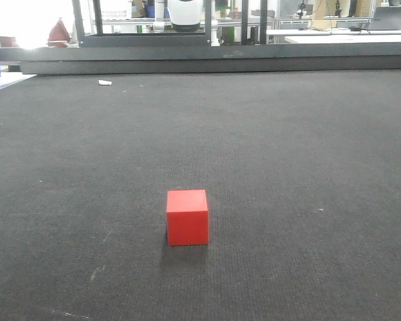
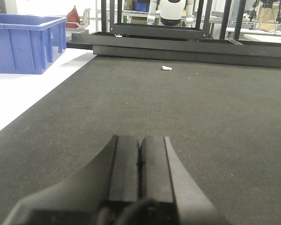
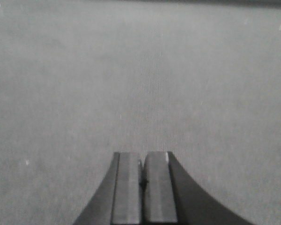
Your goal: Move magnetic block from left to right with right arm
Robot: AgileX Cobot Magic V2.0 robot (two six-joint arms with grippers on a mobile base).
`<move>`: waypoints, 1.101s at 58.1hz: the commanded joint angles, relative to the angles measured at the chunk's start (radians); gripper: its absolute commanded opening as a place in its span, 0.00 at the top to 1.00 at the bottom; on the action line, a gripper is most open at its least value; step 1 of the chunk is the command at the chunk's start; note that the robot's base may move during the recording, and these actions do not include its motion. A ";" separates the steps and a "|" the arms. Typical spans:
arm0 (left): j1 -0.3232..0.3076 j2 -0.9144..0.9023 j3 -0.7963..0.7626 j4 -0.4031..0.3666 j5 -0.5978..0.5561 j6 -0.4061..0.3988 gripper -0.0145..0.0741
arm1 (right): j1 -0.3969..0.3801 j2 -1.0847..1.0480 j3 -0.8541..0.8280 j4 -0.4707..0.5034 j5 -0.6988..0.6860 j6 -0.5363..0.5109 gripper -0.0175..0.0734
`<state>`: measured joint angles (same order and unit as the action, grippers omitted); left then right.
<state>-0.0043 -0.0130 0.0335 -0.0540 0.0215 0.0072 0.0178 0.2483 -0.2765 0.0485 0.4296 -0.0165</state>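
Note:
The magnetic block [image 1: 187, 217], a small plain red cube, rests on the dark carpeted surface [image 1: 287, 154] in the front view, a little left of centre and near the bottom. No gripper shows in that view. In the left wrist view my left gripper [image 2: 140, 139] is shut with its pads pressed together and nothing between them, over bare carpet. In the right wrist view my right gripper [image 3: 141, 155] is likewise shut and empty above bare carpet. The block appears in neither wrist view.
A blue plastic bin [image 2: 23, 43] stands on a white surface beyond the carpet's left edge. A small white scrap [image 1: 105, 83] lies far back on the carpet. A low black frame [image 1: 207, 57] borders the far edge.

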 commanded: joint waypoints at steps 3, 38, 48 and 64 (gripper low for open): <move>-0.004 -0.012 0.007 -0.003 -0.078 -0.007 0.98 | -0.002 0.121 -0.083 -0.010 -0.014 -0.007 0.74; -0.004 -0.012 0.007 -0.003 -0.078 -0.007 0.98 | 0.157 0.517 -0.306 -0.148 0.308 0.375 0.12; -0.004 -0.012 0.007 -0.003 -0.078 -0.007 0.98 | 0.254 0.640 -0.427 -0.127 0.438 0.390 0.12; -0.004 -0.012 0.007 -0.003 -0.078 -0.007 0.98 | 0.410 0.881 -0.612 -0.073 0.527 0.532 0.12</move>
<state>-0.0043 -0.0130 0.0335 -0.0540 0.0215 0.0072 0.3895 1.0710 -0.8033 -0.0312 0.9700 0.4668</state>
